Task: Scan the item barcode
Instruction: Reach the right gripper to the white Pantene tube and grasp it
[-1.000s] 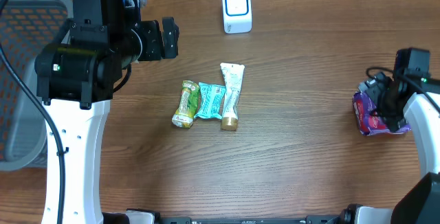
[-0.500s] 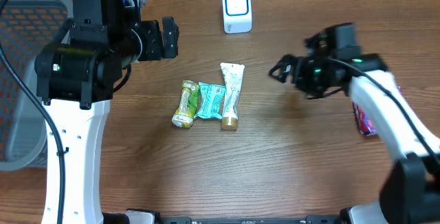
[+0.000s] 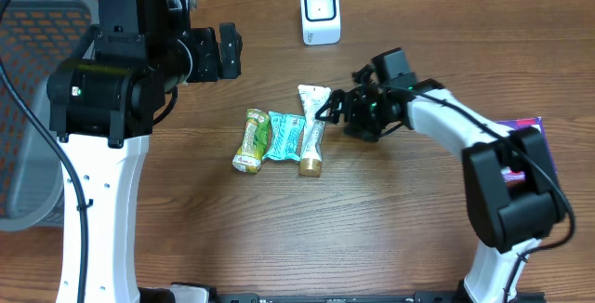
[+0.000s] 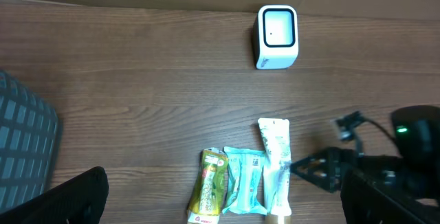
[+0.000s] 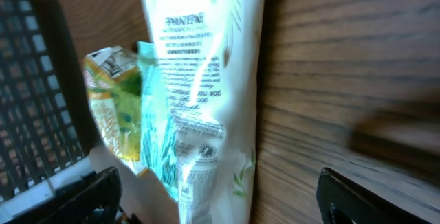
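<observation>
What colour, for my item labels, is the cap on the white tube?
Gold; the cap on the white tube shows best in the overhead view.

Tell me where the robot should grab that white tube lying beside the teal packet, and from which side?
Probably its upper half, toward the flat crimped end, coming from the side where the open right gripper hovers. The white tube lies flat with its gold cap at the near end. The teal packet crowds the lower part of its other side, so a finger fits better higher up.

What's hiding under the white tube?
Only the wooden table shows around the white tube; the teal packet sits beside it. Its underside is hidden.
</observation>
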Controlling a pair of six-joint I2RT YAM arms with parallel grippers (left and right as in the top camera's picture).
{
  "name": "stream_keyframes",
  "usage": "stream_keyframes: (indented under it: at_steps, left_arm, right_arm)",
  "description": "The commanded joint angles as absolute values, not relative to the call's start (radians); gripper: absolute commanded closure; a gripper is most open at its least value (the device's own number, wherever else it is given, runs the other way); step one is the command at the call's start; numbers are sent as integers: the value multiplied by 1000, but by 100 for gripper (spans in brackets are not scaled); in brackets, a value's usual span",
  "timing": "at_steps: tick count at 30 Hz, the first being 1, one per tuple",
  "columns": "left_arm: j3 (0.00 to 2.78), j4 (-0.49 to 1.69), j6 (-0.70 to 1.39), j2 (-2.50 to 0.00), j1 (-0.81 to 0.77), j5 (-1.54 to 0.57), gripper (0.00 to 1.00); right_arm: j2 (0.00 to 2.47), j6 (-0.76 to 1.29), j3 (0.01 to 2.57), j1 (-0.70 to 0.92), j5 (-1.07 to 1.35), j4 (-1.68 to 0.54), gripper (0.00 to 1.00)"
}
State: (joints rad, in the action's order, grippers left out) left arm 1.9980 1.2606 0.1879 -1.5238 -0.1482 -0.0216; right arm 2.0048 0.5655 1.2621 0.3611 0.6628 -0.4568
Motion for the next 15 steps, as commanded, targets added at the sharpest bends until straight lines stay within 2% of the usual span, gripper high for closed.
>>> stream_keyframes:
  at_steps: [1, 4, 6, 10, 13, 14, 15]
  left_arm:
    - [1999, 1258, 179, -1531, -144, -18, 1]
    - [1999, 1257, 179, -1531, -144, -18, 0]
    - [1999, 1257, 179, -1531, -144, -18, 0]
    - [1999, 1257, 179, -1531, -144, -18, 0]
    - [1999, 1257, 179, -1531, -144, -18, 0]
    - [1999, 1257, 179, -1531, -144, -18, 0]
    - [1999, 1257, 179, -1531, -144, -18, 0]
  right_arm:
    - [2054, 719, 1271, 405, 638, -407, 11]
    - [2098, 766, 1271, 438, 617, -352, 16]
    - [2118, 788, 1271, 440, 600, -347, 25]
    - [2142, 812, 1271, 440, 604, -315, 53]
    - [2142, 812, 1271, 440, 604, -315, 69]
    - [2142, 812, 1271, 439, 609, -313, 81]
    - [2142, 812, 1271, 439, 611, -312, 83]
